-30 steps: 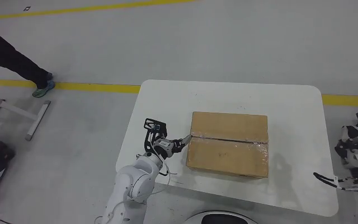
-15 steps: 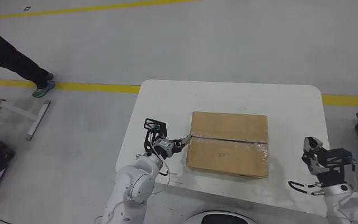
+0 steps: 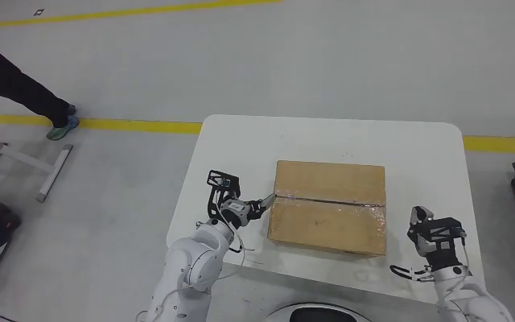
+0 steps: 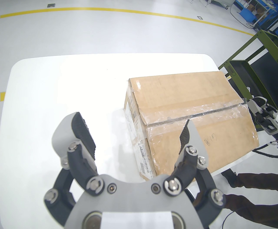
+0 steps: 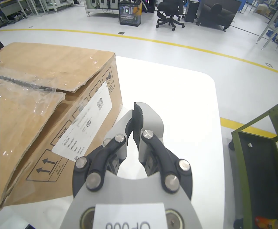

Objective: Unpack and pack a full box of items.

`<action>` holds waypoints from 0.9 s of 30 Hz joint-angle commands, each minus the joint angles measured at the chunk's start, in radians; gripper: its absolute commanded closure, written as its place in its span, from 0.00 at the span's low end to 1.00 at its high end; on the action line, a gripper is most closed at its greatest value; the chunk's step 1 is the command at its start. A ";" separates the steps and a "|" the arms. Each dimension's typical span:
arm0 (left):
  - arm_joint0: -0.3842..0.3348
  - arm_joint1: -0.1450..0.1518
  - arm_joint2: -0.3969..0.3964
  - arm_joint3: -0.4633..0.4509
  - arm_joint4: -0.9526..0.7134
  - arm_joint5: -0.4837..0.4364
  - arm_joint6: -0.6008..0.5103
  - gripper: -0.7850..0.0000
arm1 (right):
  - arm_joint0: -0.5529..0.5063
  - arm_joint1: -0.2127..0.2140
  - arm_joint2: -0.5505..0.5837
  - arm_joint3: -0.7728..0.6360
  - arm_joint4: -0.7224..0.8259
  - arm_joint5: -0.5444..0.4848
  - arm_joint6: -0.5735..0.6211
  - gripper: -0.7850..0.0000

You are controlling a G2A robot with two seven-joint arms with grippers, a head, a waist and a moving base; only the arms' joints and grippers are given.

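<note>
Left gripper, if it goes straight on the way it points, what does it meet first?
The cardboard box: its near end lies right ahead of the left gripper, and one of the open jaws seems to touch the taped seam.

Brown cardboard box (image 3: 328, 207) lies flat on the white table (image 3: 241, 145), top closed, clear seam tape (image 3: 338, 201) apparently split.

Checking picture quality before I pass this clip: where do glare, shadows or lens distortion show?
Left wrist view: the white table is washed out by glare, the clear tape on the box glints, and the yellow floor line bows. Right wrist view: the tape shines and the table edge curves. Top view: even light, only a soft shadow beside the box.
</note>
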 commanded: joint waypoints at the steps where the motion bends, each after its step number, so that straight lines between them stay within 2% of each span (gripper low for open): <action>1: 0.000 0.000 0.000 0.000 0.000 0.000 0.000 0.00 | 0.000 0.000 0.000 0.000 0.000 0.000 0.000 1.00; 6: 0.000 0.000 0.000 0.000 0.000 0.000 0.000 0.00 | 0.018 0.000 -0.001 0.008 -0.039 -0.007 0.005 1.00; 16: 0.000 0.000 0.000 0.000 0.000 0.000 0.000 0.00 | 0.139 -0.022 -0.169 0.119 -0.073 0.006 0.028 1.00; 23: 0.000 0.000 0.000 0.000 0.000 0.000 0.000 0.00 | 0.170 -0.032 -0.249 0.124 -0.129 -0.005 0.025 1.00; 27: 0.000 0.000 0.000 0.000 0.000 0.000 0.000 0.00 | 0.187 -0.038 -0.267 0.133 -0.108 0.004 0.022 1.00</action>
